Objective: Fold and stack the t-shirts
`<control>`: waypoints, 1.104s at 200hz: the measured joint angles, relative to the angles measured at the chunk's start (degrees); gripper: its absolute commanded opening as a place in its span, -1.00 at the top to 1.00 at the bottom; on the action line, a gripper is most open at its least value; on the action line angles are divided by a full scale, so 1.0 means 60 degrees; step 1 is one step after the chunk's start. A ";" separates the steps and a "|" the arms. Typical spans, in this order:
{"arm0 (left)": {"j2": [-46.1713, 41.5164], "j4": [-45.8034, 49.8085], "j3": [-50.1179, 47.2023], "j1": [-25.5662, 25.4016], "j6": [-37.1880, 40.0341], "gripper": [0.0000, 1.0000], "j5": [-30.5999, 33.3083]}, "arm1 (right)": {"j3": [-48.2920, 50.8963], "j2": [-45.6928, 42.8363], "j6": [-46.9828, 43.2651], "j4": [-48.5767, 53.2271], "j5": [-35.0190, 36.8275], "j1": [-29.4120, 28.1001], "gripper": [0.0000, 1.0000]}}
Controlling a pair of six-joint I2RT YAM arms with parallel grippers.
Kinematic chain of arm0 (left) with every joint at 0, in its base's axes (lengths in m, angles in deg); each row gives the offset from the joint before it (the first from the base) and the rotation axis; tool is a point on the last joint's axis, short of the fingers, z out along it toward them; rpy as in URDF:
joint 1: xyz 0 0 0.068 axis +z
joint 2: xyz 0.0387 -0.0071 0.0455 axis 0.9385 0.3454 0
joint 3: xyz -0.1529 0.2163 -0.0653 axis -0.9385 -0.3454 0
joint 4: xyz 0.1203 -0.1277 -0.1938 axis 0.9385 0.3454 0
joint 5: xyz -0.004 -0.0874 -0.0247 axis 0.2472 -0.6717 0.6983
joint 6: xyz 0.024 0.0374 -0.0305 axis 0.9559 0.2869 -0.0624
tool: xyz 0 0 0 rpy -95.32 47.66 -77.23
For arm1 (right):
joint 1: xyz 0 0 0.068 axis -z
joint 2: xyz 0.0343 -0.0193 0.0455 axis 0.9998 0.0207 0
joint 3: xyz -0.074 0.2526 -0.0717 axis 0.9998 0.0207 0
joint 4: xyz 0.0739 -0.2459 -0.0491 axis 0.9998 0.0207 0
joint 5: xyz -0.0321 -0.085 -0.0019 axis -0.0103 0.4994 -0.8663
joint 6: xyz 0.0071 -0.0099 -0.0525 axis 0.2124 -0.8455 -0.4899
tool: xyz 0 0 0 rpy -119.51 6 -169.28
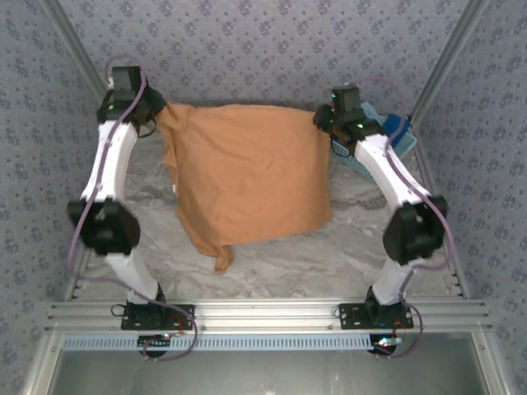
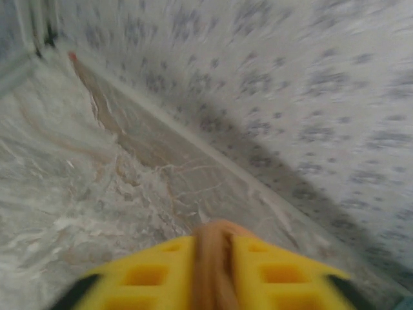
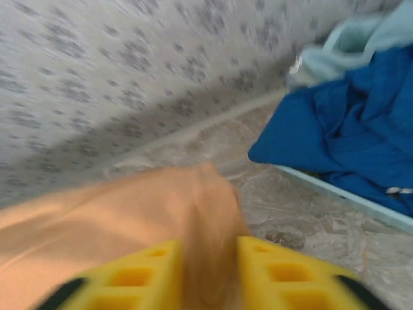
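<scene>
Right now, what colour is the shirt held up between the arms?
The shirt is plain orange-tan, clearest from the top view.

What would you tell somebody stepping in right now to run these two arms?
Left pincer and right pincer: each shut on the far edge of the orange-tan cloth t-shirt, spread between them over the marbled table.
Royal blue cloth t-shirt and pale aqua cloth: bunched in the light blue plastic basket, far right.
Done: nothing folded or stacked yet.
Left: fold all shirts, then stack them.
</scene>
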 measured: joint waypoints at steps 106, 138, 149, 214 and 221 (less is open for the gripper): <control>-0.5344 0.3421 -0.6612 -0.1647 -0.0794 0.19 0.0066 | 0.4776 -0.2725 0.0503 0.0492 -0.0350 -0.1075 0.04; -0.6776 0.3683 -0.9788 -0.0244 -0.1515 0.21 -0.0306 | 0.6437 -0.2688 0.0648 0.0441 -0.0907 -0.1909 0.12; -0.6747 0.3643 -1.0353 0.0266 -0.1606 0.20 -0.0514 | 0.6575 -0.2375 0.0696 0.0466 -0.1173 -0.2160 0.17; -0.5453 0.2834 -1.0630 0.1439 -0.1614 0.43 -0.0703 | 0.5042 0.0386 0.0725 0.0295 -0.2127 -0.2790 0.64; -0.5359 0.2812 -1.0630 0.1446 -0.1581 0.44 -0.0674 | 0.4747 0.0721 0.0750 0.0346 -0.2186 -0.2736 0.68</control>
